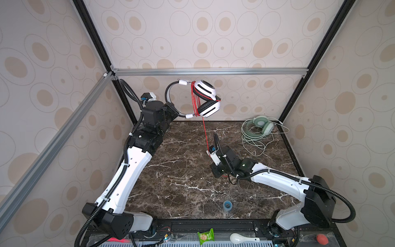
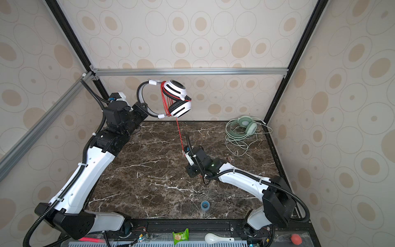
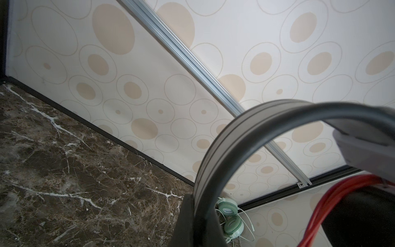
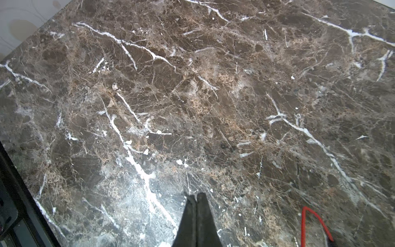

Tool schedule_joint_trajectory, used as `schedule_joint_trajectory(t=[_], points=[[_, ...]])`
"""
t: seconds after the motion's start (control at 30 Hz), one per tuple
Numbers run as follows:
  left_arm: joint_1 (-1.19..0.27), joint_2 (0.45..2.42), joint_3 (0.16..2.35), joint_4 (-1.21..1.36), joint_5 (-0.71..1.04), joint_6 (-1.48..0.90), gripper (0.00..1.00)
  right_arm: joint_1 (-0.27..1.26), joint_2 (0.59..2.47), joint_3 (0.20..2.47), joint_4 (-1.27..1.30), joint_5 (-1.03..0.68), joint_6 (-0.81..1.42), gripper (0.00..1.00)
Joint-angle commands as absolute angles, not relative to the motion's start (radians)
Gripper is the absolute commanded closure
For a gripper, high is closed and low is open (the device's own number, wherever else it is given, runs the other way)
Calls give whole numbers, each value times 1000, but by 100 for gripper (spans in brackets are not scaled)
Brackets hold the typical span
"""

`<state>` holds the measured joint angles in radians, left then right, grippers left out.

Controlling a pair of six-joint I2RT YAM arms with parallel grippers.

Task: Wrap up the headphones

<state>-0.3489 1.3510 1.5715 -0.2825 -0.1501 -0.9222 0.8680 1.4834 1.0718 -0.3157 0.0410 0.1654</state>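
White over-ear headphones with black pads [image 1: 206, 98] are up in the air, left gripper [image 1: 175, 112] clamped on the grey headband. Thin red cord [image 1: 194, 100] is looped several turns by the cups, one strand taut down to right gripper [image 4: 195, 205] — jaws pressed together, pinch on cord unclear. Pale mint-green headphones [image 1: 261, 126] lie at the table's far right corner, cord loose — not started
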Motion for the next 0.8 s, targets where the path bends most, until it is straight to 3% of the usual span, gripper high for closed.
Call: schedule_joint_trajectory(t=[0.0, 0.43, 0.77], points=[[-342, 1349, 1584, -149, -192, -1004, 100, 891, 1524, 1114, -407, 84, 134, 100], [-343, 1382, 1498, -287, -349, -943, 100, 1011, 1485, 1196, -532, 145, 42, 100], [-398, 1353, 1342, -289, -508, -707, 100, 1023, 1465, 1320, -611, 201, -25, 100]])
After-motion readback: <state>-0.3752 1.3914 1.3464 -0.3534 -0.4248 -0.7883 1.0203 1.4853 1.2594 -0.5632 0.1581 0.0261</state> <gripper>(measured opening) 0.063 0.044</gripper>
